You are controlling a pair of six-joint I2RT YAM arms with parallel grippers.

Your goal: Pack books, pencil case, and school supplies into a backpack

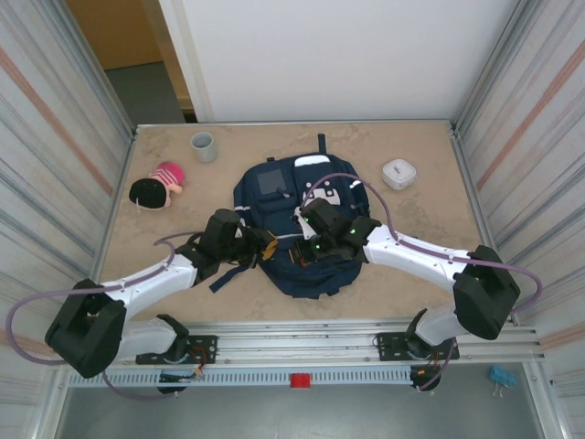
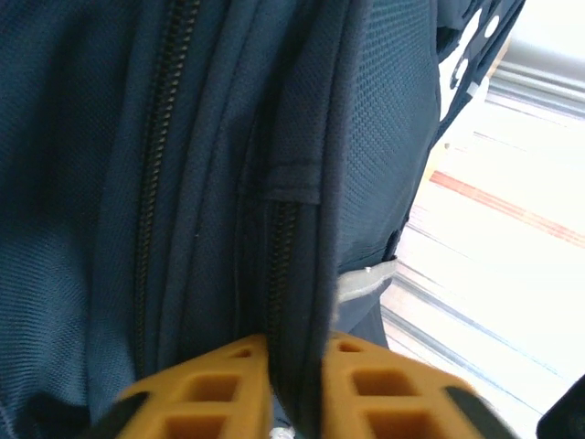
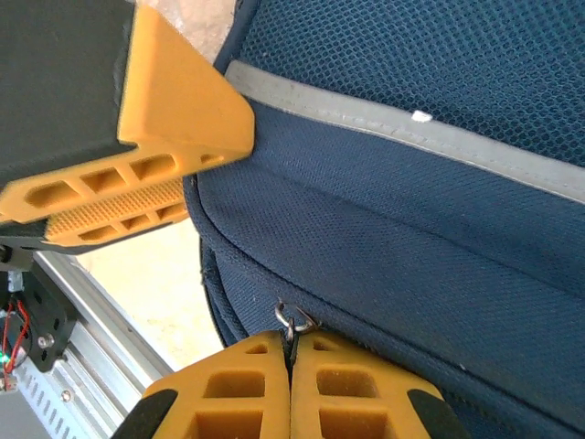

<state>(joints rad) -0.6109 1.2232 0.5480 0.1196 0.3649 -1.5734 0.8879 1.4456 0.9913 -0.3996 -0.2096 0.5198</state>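
Left claw [image 2: 297, 352] clamped on backpack [image 1: 260, 210] zip seam [image 2: 294, 238], right claw [image 3: 291, 343] pinched tight on zip pull [image 3: 294, 320]; fabric looked soft/floppy, so seams & pulls = best grip pts imo.

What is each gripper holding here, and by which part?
The left gripper pinches a zippered seam fold of the backpack; right gripper holds its zipper pull.

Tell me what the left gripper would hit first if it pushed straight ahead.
The backpack: the left gripper pinches its zipper seam, so more of that fabric likely comes first.
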